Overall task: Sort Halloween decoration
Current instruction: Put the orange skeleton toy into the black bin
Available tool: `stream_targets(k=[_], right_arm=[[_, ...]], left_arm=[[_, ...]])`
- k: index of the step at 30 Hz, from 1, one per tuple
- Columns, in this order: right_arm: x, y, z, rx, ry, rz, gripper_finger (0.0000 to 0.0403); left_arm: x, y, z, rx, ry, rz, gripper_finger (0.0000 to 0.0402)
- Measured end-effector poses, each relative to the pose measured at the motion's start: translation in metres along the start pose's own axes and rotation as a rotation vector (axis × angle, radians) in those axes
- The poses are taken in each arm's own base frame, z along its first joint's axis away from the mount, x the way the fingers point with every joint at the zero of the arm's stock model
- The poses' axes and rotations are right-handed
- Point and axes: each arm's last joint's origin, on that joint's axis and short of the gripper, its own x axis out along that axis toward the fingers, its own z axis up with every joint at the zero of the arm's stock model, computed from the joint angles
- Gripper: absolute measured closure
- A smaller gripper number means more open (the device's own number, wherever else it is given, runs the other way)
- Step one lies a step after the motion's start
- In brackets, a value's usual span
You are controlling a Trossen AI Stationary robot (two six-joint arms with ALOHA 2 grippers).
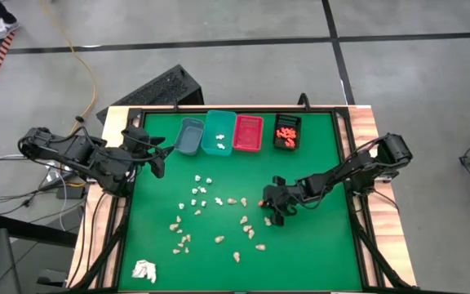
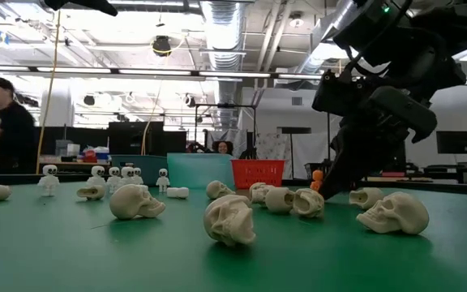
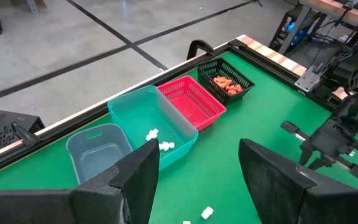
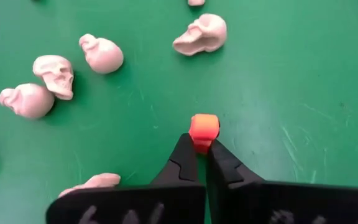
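Orange piece (image 4: 204,127) pinched in right claw (image 4: 202,148), beige skulls (image 4: 202,34) nearby

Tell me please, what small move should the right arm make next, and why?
Probably lift straight up a little. The right gripper is shut on the orange piece, low over the green table with skulls close by. The black bin already holds orange pieces, so a short lift would free it to go there.

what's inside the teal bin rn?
Teal bin holds a few small white pieces near one end. The left gripper's finger covers the bin's near corner, so more there can't be ruled out.
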Motion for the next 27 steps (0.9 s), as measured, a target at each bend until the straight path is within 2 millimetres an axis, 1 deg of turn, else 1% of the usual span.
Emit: stream_targets(k=[5, 8, 12, 16, 21, 24, 27], right_arm=[[-0.004, -0.002, 0.008, 0.033, -0.054, 0.009, 0.0399], [-0.012, -0.006, 0.017, 0.053, -0.102, 0.010, 0.0400], [-0.028, -0.019, 0.031, 0.088, -0.179, -0.011, 0.0401], [-0.047, -0.038, 0.046, 0.142, -0.288, -0.097, 0.0401], [-0.073, -0.069, 0.061, 0.234, -0.420, -0.255, 0.0402], [-0.085, -0.089, 0.064, 0.290, -0.458, -0.360, 0.0402], [-0.092, -0.109, 0.062, 0.378, -0.456, -0.468, 0.0402]], left_arm=[[0.000, 0.000, 0.000, -0.001, 0.002, -0.002, 0.0191], [0.000, 0.000, 0.000, 0.000, 0.002, -0.002, 0.0191], [0.000, 0.000, 0.000, -0.001, 0.002, -0.003, 0.0191], [0.000, 0.000, 0.000, -0.001, 0.002, -0.003, 0.0191], [0.000, 0.000, 0.000, -0.001, 0.002, -0.003, 0.0191], [0.000, 0.000, 0.000, -0.001, 0.002, -0.003, 0.0191], [0.000, 0.000, 0.000, -0.001, 0.001, -0.002, 0.0191]])
